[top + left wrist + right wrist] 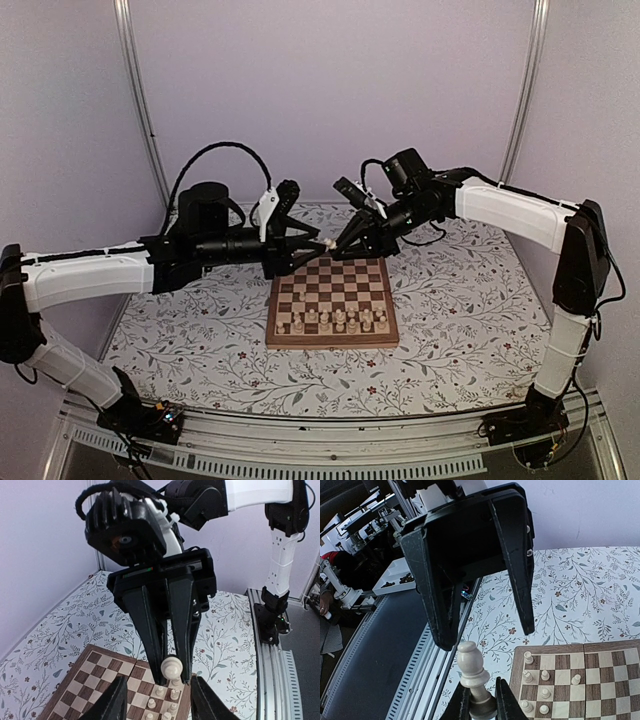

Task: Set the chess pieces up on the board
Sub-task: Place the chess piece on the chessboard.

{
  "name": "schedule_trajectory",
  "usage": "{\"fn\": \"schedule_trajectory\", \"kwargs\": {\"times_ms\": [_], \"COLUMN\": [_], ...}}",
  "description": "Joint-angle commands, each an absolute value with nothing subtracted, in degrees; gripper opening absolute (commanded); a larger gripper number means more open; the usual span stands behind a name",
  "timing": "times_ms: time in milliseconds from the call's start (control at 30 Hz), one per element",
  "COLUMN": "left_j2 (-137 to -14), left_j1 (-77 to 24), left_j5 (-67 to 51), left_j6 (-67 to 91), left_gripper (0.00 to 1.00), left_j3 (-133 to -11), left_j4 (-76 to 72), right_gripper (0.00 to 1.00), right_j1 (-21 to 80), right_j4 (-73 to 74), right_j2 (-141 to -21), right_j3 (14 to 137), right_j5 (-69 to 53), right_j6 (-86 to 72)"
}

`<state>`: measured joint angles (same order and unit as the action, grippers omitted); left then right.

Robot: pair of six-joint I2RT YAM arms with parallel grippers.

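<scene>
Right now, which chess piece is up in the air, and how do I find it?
Find the checked wooden board in the middle of the flowery table. Above its far edge the right hand pinches one pale chess piece, with the open left hand facing it. It is the only piece off the board; the other pieces stand on squares.
</scene>
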<state>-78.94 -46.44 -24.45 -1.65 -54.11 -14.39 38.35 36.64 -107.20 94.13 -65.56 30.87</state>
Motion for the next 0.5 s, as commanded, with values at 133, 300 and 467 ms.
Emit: {"fn": "schedule_trajectory", "kwargs": {"times_ms": [133,300,467], "left_j2": [-82.97,-84.79,-86.31], "left_j1": [-47.37,-47.46,-47.45], "left_j5": [-28.44,-28.56,-29.31], "left_j6": [-0.93,-1.04,-1.06], "left_gripper": [0.42,0.32,0.28], "left_j3": [-59.26,-61.16,-63.1], "left_j4": [-15.01,-12.89,-10.31], "right_gripper": [0.11,0.12,0.12], "right_j1": [38.41,38.41,38.41], "right_j4": [37.69,37.79,37.78], "right_j2": [-107.85,-107.62,-107.34], "right_j3": [95.18,95.1,95.1], "right_j5": [-66.78,-66.7,-66.4], "right_j6": [30.56,30.75,30.93]}}
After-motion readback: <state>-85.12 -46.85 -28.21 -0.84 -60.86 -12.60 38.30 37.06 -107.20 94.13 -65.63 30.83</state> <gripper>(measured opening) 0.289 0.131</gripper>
